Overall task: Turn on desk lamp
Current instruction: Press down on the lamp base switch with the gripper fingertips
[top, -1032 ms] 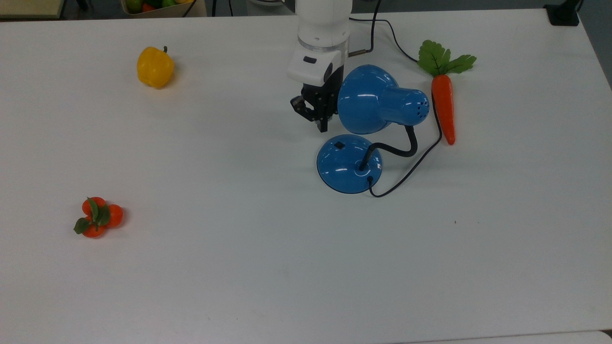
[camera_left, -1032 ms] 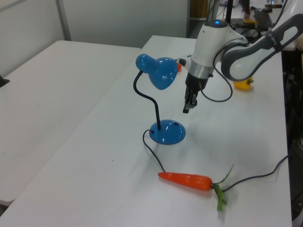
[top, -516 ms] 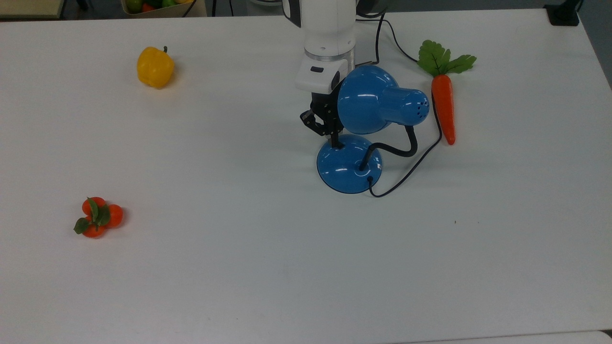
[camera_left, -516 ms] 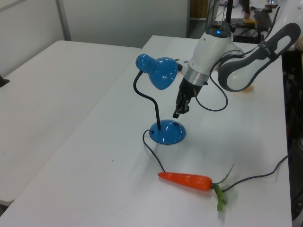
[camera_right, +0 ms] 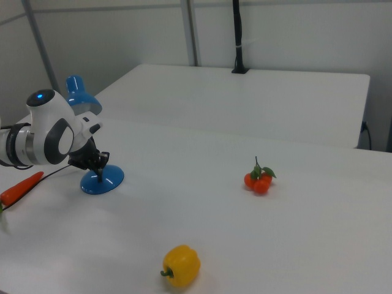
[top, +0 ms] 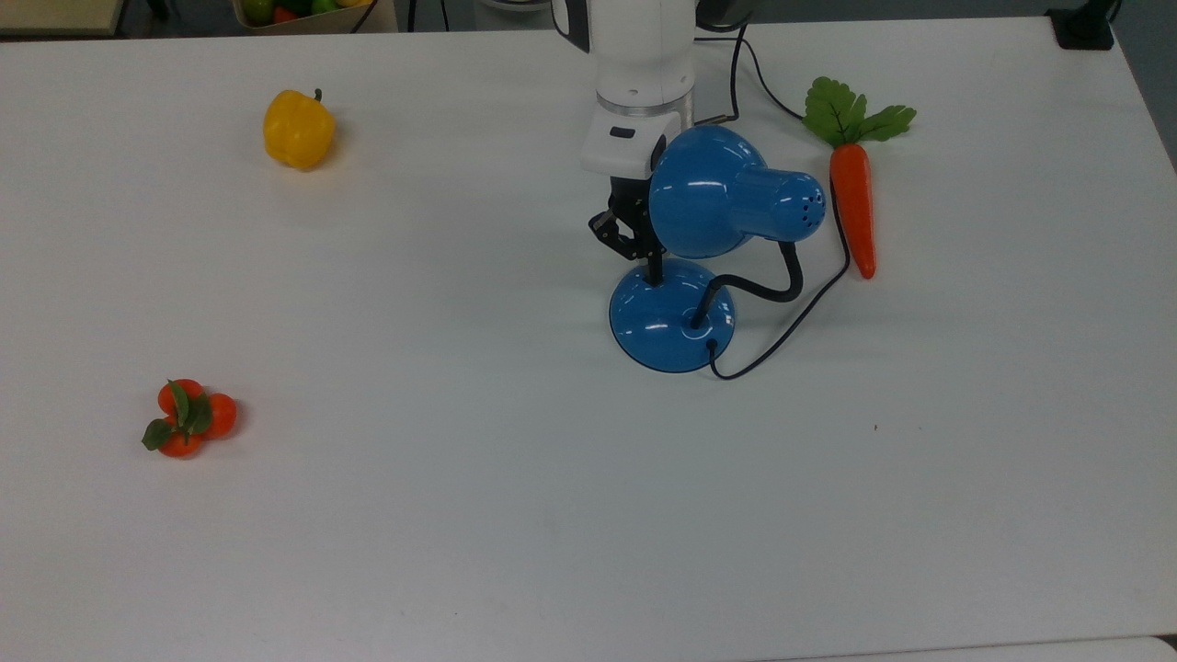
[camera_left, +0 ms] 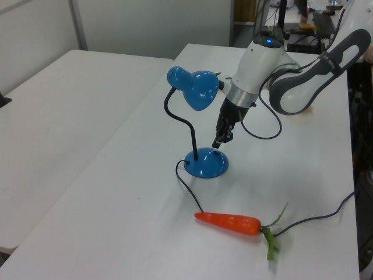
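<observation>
The closed tool [top: 654, 267] is just above the desk lamp [top: 672, 315] base; left view shows no contact.

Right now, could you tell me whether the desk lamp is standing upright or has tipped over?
Upright. The desk lamp rests flat on its round base on the table, its bendy neck carrying the shade above it.
</observation>
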You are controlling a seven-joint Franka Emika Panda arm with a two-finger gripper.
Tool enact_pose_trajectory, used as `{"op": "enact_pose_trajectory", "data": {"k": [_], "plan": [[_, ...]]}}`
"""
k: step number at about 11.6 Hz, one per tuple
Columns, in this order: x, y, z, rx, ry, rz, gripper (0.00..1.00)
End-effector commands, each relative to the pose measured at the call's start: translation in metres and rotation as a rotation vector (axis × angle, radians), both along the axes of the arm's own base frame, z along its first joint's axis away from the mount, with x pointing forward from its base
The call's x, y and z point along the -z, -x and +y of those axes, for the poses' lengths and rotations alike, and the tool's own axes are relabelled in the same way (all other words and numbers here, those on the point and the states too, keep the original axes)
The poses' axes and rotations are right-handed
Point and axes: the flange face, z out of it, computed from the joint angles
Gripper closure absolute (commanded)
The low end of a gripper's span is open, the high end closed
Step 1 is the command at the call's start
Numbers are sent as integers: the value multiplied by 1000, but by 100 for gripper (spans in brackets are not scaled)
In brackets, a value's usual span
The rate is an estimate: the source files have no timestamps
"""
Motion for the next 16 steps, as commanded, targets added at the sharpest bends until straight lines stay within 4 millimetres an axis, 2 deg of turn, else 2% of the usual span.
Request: {"op": "enact_pose_trajectory", "data": {"k": [1,16], "plan": [[5,1,4,-12,-8,-3,100],[25,-4,13,-35,-8,17,100]]}}
